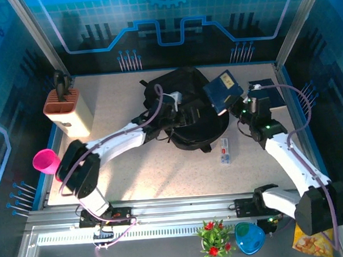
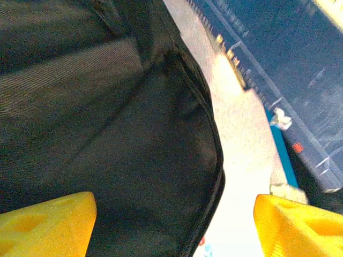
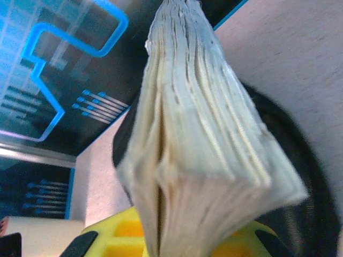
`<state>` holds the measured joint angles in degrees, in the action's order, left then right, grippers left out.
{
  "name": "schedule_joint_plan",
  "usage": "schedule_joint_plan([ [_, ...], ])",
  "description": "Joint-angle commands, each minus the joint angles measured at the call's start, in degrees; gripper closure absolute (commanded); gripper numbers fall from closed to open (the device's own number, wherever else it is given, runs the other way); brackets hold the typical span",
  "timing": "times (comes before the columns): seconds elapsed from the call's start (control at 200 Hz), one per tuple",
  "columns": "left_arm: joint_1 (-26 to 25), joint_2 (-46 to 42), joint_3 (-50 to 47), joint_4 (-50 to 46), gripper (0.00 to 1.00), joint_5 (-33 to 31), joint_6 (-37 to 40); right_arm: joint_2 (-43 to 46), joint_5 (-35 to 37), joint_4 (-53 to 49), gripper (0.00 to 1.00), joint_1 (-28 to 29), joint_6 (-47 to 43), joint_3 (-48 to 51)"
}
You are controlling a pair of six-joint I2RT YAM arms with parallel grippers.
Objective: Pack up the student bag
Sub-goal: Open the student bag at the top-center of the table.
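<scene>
Student bag [image 1: 185, 113] lies slumped on the tabletop [image 1: 121, 161] toward the far middle, its long axis running roughly near-right to far-left; the coming move turns on the book [image 1: 223, 89] hanging just above its right edge; nearest the arm bases sit a red-flowered plant [image 1: 213, 238], a blue dish [image 1: 248, 238] and a yellow packet [image 1: 312, 243], off the working surface; farther in, a pink cup [image 1: 46, 161] stands at the left edge and a small white packet [image 1: 224, 151] lies just beside the bag's near side; the left arm [image 1: 110, 141] reaches to the bag's middle, its jaws apart and holding nothing beside the zip seam [image 2: 217, 166]; the right jaws are clamped on the book, so the bag lies left of and below them, and the right arm [image 1: 285, 150] is better placed to lower it in; the left wrist over the bag looks the likeliest obstruction; far left stands a desk organiser [image 1: 67, 109], well apart; another dark-blue book [image 1: 270, 91] lies beyond the right wrist.
</scene>
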<state>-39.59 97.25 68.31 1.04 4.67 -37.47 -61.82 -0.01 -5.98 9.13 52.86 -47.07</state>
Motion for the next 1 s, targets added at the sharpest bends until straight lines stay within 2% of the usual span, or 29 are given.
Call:
schedule_joint_plan([
  [0.0,-2.05,5.15,6.37,-5.1,0.24,4.66,6.0,4.13,-1.9,-5.24,0.93,-4.27,-4.61,0.86],
  [0.19,-5.67,16.16,18.73,-13.42,0.33,7.51,12.64,8.21,-5.8,-8.9,0.93,-12.63,-6.02,2.6],
  [0.315,-7.21,21.83,25.55,-17.81,0.39,8.76,15.81,9.67,-8.2,-9.92,0.93,-15.88,-6.35,3.82],
  [0.545,-7.32,28.34,33.43,-21.03,0.5,12.28,15.26,11.22,-10.01,-10.87,0.93,-18.08,-6.71,4.95],
  [0.795,-7.36,31.28,37.04,-22.92,0.58,10.64,14.92,11.77,-10.86,-11.07,0.93,-19.06,-6.65,5.41],
  [0.996,-7.34,32.24,38.39,-24.33,0.69,10.62,15.4,11.99,-10.97,-11.16,0.94,-19.46,-6.54,5.5],
])
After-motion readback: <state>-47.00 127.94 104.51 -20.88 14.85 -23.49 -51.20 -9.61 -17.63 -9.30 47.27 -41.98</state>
